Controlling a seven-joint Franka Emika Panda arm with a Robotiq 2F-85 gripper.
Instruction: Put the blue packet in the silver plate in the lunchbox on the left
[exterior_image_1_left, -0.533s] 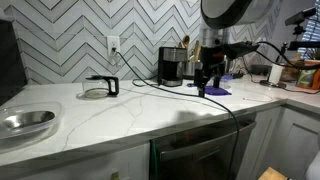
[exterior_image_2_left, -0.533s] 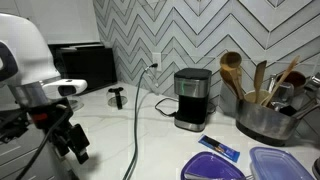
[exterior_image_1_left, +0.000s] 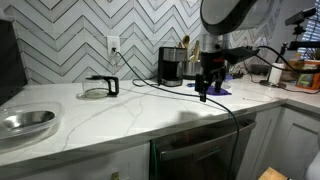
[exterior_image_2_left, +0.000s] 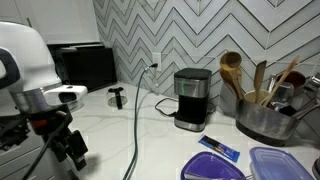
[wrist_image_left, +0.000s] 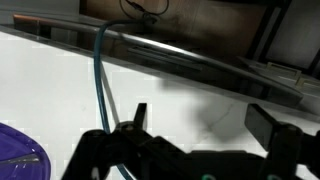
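Note:
The silver plate (exterior_image_1_left: 24, 122) is a shallow shiny metal dish at the near end of the white counter, far from the arm. The blue packet (exterior_image_2_left: 218, 149) lies flat on the counter in front of the coffee maker, next to a wider blue-purple disc (exterior_image_2_left: 212, 168). My gripper (exterior_image_1_left: 205, 88) hangs just above the counter, fingers down; it also shows in an exterior view (exterior_image_2_left: 72, 150), well away from the packet. In the wrist view the gripper (wrist_image_left: 203, 120) is open and empty over bare white counter, with the disc's edge (wrist_image_left: 15, 160) at the lower left.
A black coffee maker (exterior_image_2_left: 190, 98) stands by the tiled wall with a cable (exterior_image_2_left: 138, 120) running to a socket. A metal pot of wooden utensils (exterior_image_2_left: 262, 115) and a lidded container (exterior_image_2_left: 278, 163) stand beyond the packet. A glass carafe with a black handle stands mid-counter.
The arm has dropped slightly, bringing the open gripper a little closer to the counter. Nothing on the counter has moved.

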